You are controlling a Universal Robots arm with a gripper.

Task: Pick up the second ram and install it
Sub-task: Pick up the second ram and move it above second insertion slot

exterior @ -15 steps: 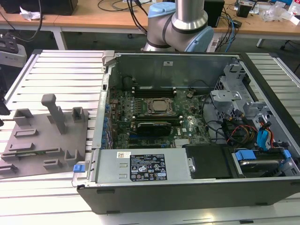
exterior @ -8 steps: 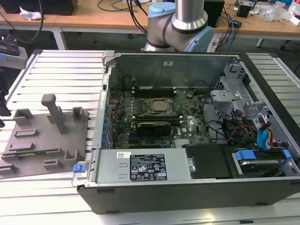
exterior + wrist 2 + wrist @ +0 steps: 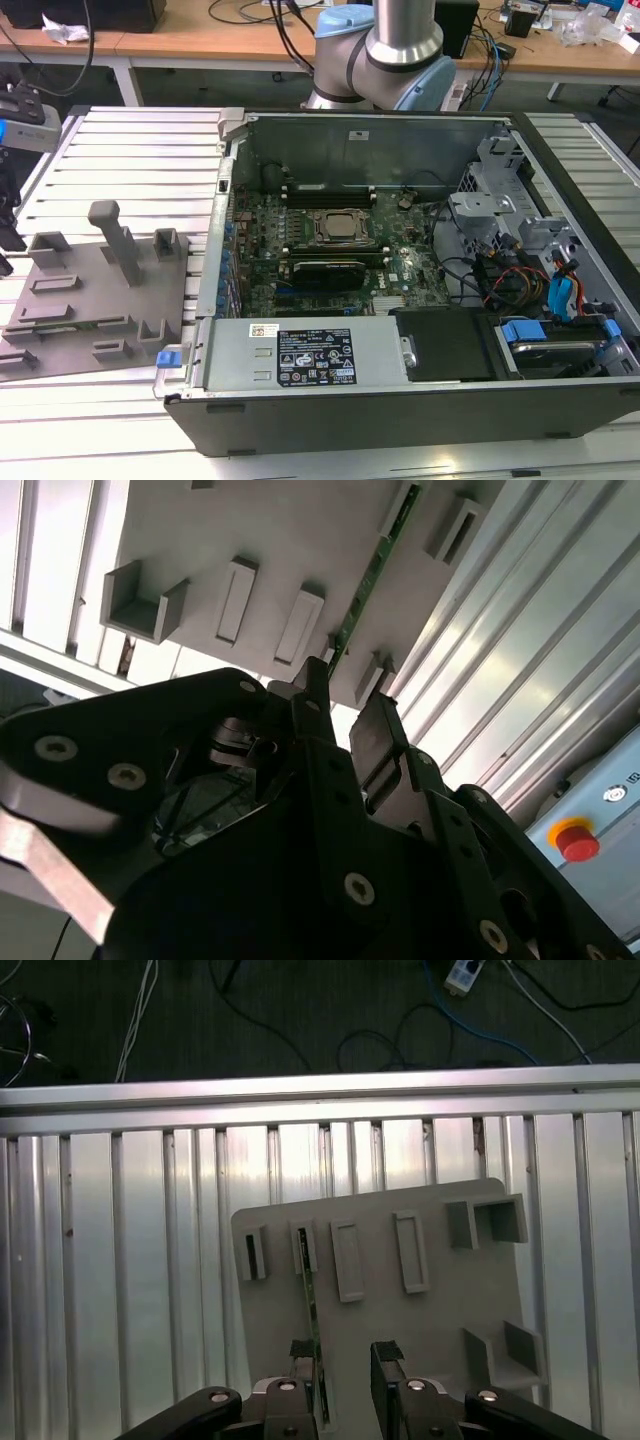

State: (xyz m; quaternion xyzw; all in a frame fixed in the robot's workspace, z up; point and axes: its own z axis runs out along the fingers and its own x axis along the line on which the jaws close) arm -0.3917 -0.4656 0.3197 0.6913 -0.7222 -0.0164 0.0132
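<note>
Gripper [image 3: 345,1358] hangs over the grey holder tray [image 3: 420,1340]. You see its two fingers [image 3: 388,1355] standing apart, with nothing clamped between them. The second ram [image 3: 309,1295] stands on edge in one of the tray's slots, a thin green strip running toward the gripper. In both wrist views it lines up with one finger, not with the gap. You cannot tell whether that finger touches it.

The tray lies on the slatted aluminium table [image 3: 130,150]. In the exterior view you find the tray at 9 o'clock from the open computer case [image 3: 400,420], on the exterior view's left. Inside the case the CPU socket [image 3: 338,227] lies mid-board, with long black slots [image 3: 330,188] at its 12 o'clock. The arm's base [image 3: 385,60] stands at 12 o'clock of the case.
</note>
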